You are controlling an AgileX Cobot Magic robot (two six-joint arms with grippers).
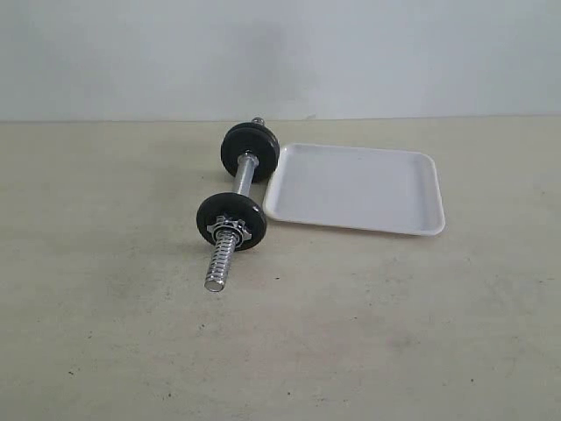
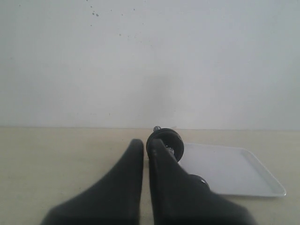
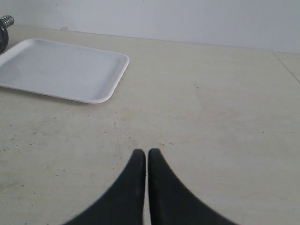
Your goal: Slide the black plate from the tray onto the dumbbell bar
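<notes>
The white tray (image 1: 355, 187) lies flat with nothing on it; it also shows in the left wrist view (image 2: 229, 168) and the right wrist view (image 3: 61, 68). Left of it lies the dumbbell bar (image 1: 239, 180). Black discs sit on the bar, one at its near end (image 1: 230, 219) behind a chrome nut and a thick black one at its far end (image 1: 250, 151). I cannot tell which of them is the black plate. My left gripper (image 2: 146, 143) is shut and empty, short of the bar's far disc (image 2: 169, 143). My right gripper (image 3: 146, 152) is shut and empty over bare table.
The beige table (image 1: 368, 324) stretches round the bar and tray, with a plain white wall (image 1: 280, 53) behind. The bar's far tip (image 3: 6, 20) shows at the edge of the right wrist view. Neither arm appears in the exterior view.
</notes>
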